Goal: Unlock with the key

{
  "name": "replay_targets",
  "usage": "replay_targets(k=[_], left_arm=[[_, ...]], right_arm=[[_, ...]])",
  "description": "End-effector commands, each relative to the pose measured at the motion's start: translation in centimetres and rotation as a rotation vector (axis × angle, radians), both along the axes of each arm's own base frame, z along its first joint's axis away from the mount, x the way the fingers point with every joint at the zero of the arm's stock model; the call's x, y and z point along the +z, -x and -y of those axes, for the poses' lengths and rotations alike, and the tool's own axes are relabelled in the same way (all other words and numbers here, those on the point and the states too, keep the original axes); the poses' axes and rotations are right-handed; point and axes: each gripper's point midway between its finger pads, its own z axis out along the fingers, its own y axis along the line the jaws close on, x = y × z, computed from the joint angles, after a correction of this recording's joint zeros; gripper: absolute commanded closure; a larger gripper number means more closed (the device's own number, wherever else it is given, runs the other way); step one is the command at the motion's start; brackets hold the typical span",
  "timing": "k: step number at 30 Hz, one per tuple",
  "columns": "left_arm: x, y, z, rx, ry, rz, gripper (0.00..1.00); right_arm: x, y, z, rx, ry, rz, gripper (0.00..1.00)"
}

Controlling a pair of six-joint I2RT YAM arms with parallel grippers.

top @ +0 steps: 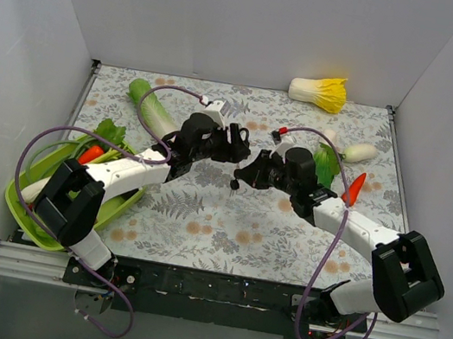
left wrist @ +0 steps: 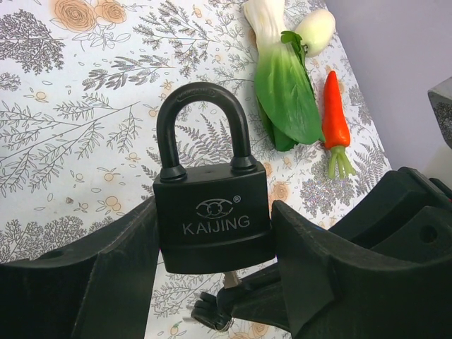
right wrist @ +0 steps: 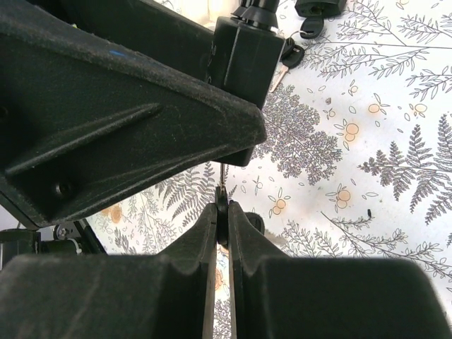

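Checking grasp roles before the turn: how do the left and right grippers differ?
Left gripper stands wide, clamped on the padlock; right gripper is nearly shut, pinching the thin key. Left grips the padlock by its sides; right sits at its keyhole end. Both are black and both hold something.

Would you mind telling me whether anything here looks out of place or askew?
Nothing looks damaged or spilled. The padlock sits straight in the left gripper, the right gripper pinching the key beneath it. Only the cabbage lies apart, at the back edge of the cloth.
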Motion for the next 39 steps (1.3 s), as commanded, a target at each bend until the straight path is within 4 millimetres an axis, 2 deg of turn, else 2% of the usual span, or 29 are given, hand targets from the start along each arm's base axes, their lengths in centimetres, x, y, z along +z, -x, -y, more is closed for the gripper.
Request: replay_targets(k=[1,13,21,31,39], left_arm=[[3.1,2.7,1.6,-0.102,0.045,0.024,1.0],[2.4,2.9,1.8,-0.093,0.021,0.02,1.0],[2.4,3.0,1.8,-0.087,0.005,0.031,1.0],[2.7,3.7,2.4,-0.123,0.015,0.045,1.0],[2.9,4.4,3.1,-0.159,0.023,0.062,1.0]], right_arm=[[7.8,-4.2,1.2,-0.156,-0.141,0.3,0.99],[9.0,-4.9,1.6,-0.244,-0.129,0.38,0.99],[9.8,-5.2,0.9,-0.271,-0.103,0.415,0.99],[13.1,-4.9,1.0,-0.29,-0.183,0.432,0.99],[14.3,-4.9,1.5,-0.293,-0.221,0.446,0.99]])
